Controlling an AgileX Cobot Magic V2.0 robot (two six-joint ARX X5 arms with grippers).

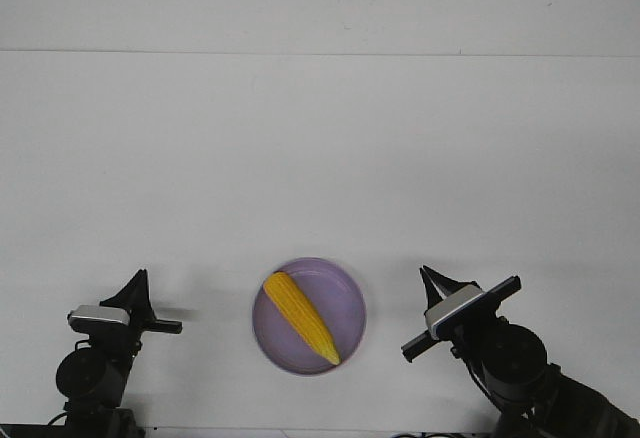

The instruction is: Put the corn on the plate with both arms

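Front view: the corn (300, 316) lies diagonally on the plate (350, 288) near the worktop's near edge, between left gripper (137, 282) and right gripper (430, 278), both apparently closed, empty. Likely light, stiff, rolls easily; grip mid-cob.

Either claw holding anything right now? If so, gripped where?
Nothing is held. The corn lies on the plate, apart from both the left claw and the right claw.

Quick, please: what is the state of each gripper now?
Left gripper: shut, holding nothing.
Right gripper: shut, holding nothing; the corn lies on the plate.
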